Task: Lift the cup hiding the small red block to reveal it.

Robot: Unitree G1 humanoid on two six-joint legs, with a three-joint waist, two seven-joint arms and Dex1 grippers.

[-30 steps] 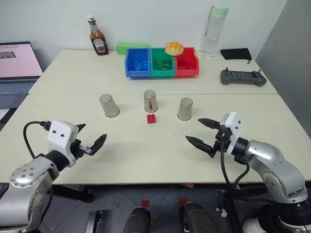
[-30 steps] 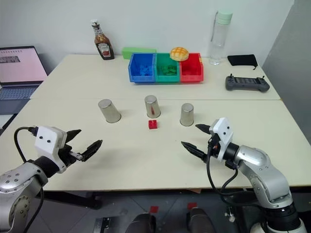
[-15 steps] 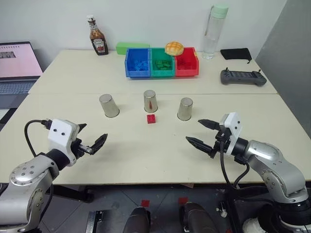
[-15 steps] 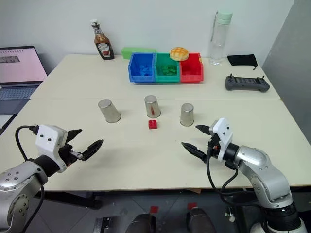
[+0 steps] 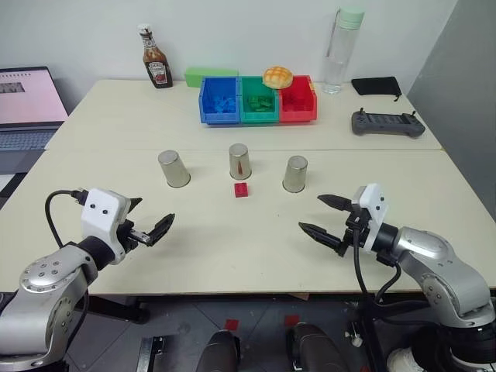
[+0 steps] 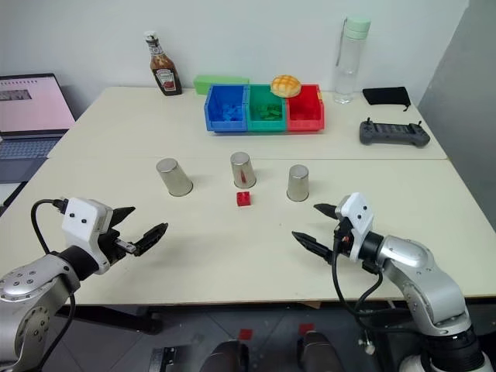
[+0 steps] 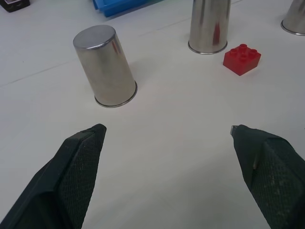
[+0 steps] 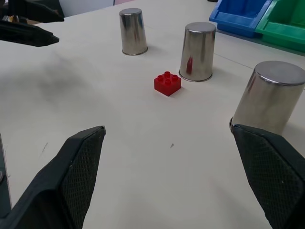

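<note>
Although the small red block (image 5: 242,190) lies bare on the table (image 5: 232,248), just in front of the middle cup (image 5: 239,161) of three upturned ones, none is raised, so the hiding and lifting probably remain undone, though nothing shows what the cups cover. Both the left gripper (image 5: 147,219) and right gripper (image 5: 325,217) hover with jaws spread wide, empty, well short of the cups

Three metal cups (image 5: 239,161), one red block (image 5: 242,190), three bins (image 5: 258,101), two bottles (image 5: 156,57)
</note>
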